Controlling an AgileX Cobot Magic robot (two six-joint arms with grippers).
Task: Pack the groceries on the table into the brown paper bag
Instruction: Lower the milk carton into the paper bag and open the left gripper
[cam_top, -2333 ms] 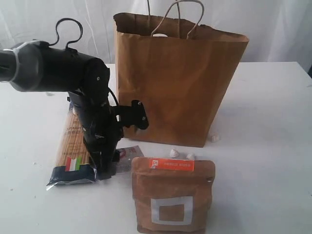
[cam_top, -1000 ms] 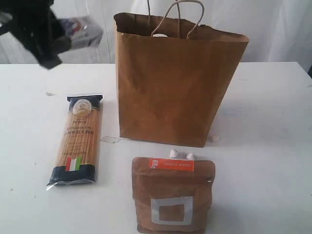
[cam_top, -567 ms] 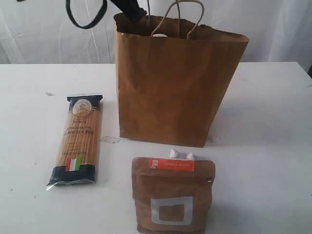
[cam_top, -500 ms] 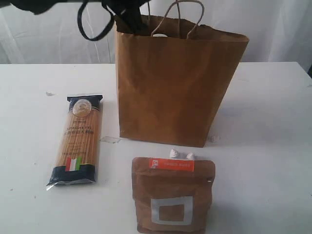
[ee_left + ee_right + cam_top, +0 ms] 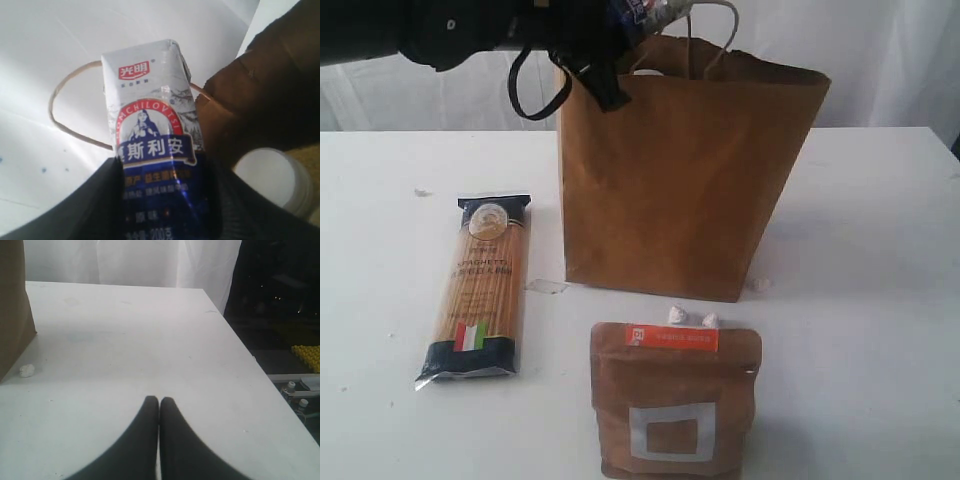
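Two groceries lie flat on the large white tabletop [image 5: 880, 220], not yet packed: a long clear spaghetti packet [image 5: 480, 290] with dark ends, left of the tall brown kraft paper bag [image 5: 690, 180], and a brown pouch [image 5: 675, 400] with an orange label, on the near side of the bag. In the exterior view the black left gripper [image 5: 620, 30] hangs at the far left corner of the bag's rim, with a small white-and-blue drink carton [image 5: 650, 10] poking out above the opening. A few white crumbs [image 5: 677, 315] sit between pouch and bag. From the left wrist the grip is plain: the jaws stand fairly wide and clamp the carton's lower half, its printed face to the camera. Past it show a twisted paper handle [image 5: 65, 125] and the bag's dark inside, where a round white cap [image 5: 270, 175] of something already packed is visible. The right wrist view shows the right gripper [image 5: 159, 401] fully closed on nothing, well right of the bag over bare tabletop. The step in hand looks like dropping the carton in. The next move calls for lowering it clear of the rim and handle, beside the capped item rather than on it, before letting go.
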